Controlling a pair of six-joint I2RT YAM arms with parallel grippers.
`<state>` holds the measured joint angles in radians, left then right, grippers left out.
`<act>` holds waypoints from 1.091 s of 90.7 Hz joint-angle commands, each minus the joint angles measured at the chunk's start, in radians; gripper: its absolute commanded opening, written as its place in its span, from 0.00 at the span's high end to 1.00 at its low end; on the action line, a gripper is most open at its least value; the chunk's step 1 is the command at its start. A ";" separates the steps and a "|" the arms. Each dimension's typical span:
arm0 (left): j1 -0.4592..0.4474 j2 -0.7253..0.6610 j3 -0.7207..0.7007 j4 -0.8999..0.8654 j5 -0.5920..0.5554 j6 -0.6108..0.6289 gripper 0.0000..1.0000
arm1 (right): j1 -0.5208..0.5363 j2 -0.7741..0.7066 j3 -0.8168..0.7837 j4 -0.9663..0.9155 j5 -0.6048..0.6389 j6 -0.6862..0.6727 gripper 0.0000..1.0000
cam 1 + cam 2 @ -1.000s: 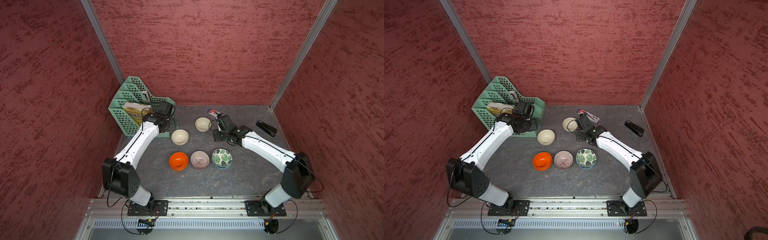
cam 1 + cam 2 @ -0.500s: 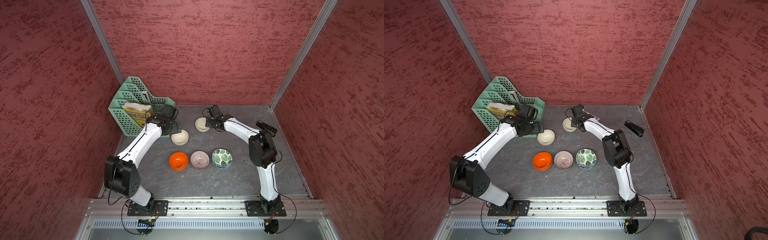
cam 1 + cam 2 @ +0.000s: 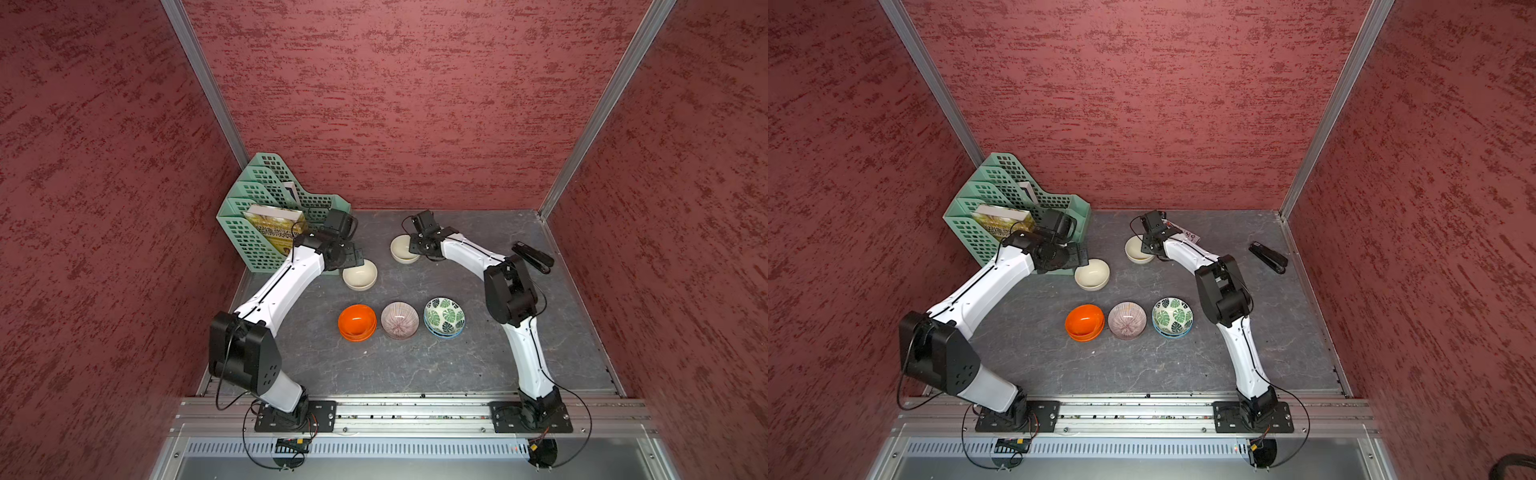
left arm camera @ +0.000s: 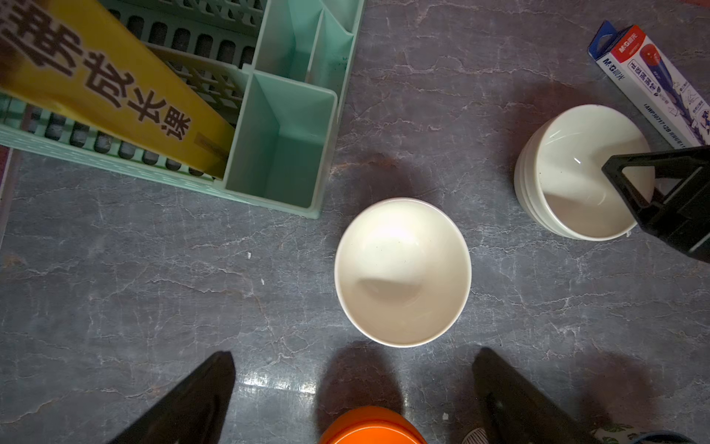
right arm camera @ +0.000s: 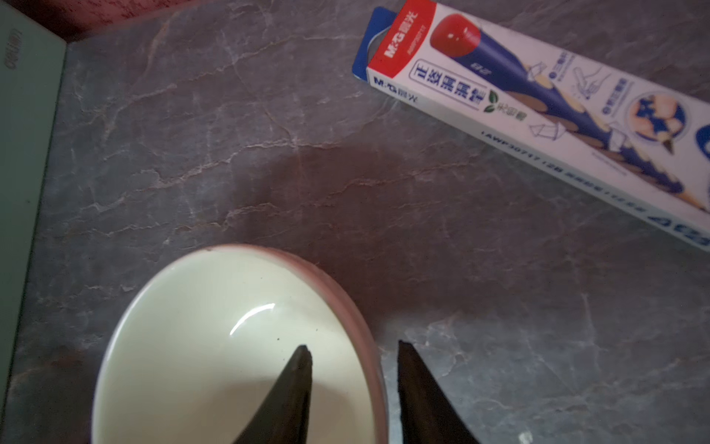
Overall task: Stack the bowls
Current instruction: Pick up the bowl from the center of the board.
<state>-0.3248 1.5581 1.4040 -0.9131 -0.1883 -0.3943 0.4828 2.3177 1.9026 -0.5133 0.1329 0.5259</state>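
Observation:
Two plain cream bowls sit at the back of the table. My right gripper (image 5: 351, 346) straddles the rim of the far one (image 3: 402, 249) (image 5: 215, 346): one finger is inside, one outside, and a gap shows on each side of the rim. The left gripper (image 4: 353, 361) hangs open just short of the nearer cream bowl (image 3: 360, 275) (image 4: 401, 273), with nothing between its fingers. In front of them three more stand in a row in both top views: a nested orange pair (image 3: 357, 322), a purple striped bowl (image 3: 400, 320), and a leaf bowl (image 3: 444, 316) nested in another.
A green file rack (image 3: 270, 224) holding a yellow book stands at the back left, close to my left wrist. A pencil box (image 5: 538, 115) lies just behind the far cream bowl. A black stapler (image 3: 534, 257) lies near the right wall.
My right arm has swung in, and its gripper now reaches the far cream bowl, jaws narrowed around the rim. The left gripper has edged toward the nearer cream bowl.

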 commanded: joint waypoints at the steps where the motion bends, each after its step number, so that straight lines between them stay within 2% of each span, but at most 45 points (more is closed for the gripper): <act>1: -0.002 -0.023 -0.004 0.025 -0.004 0.010 0.00 | -0.018 0.004 0.012 -0.002 -0.008 0.009 0.73; 18: 0.000 -0.021 -0.004 0.032 0.003 0.012 0.00 | -0.025 -0.046 -0.040 0.021 0.004 0.005 0.89; 39: -0.004 -0.010 0.002 0.051 0.021 0.006 0.00 | -0.107 -0.196 -0.222 0.131 -0.043 0.051 0.99; 54: -0.020 0.005 0.024 0.053 0.026 0.007 0.00 | -0.176 -0.330 -0.357 0.138 -0.027 0.042 1.00; 77: -0.049 0.046 0.076 0.057 0.026 0.012 0.00 | -0.315 -0.626 -0.689 0.073 0.003 -0.004 1.00; 90: -0.052 0.066 0.106 0.057 0.035 0.017 0.00 | -0.344 -0.774 -0.823 -0.011 0.021 -0.031 1.00; 99: -0.051 0.074 0.124 0.050 0.034 0.024 0.00 | -0.346 -0.852 -0.897 -0.048 -0.015 -0.026 1.00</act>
<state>-0.3744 1.6230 1.4887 -0.8700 -0.1574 -0.3866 0.1349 1.5436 1.0584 -0.5228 0.1429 0.5102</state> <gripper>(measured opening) 0.996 0.106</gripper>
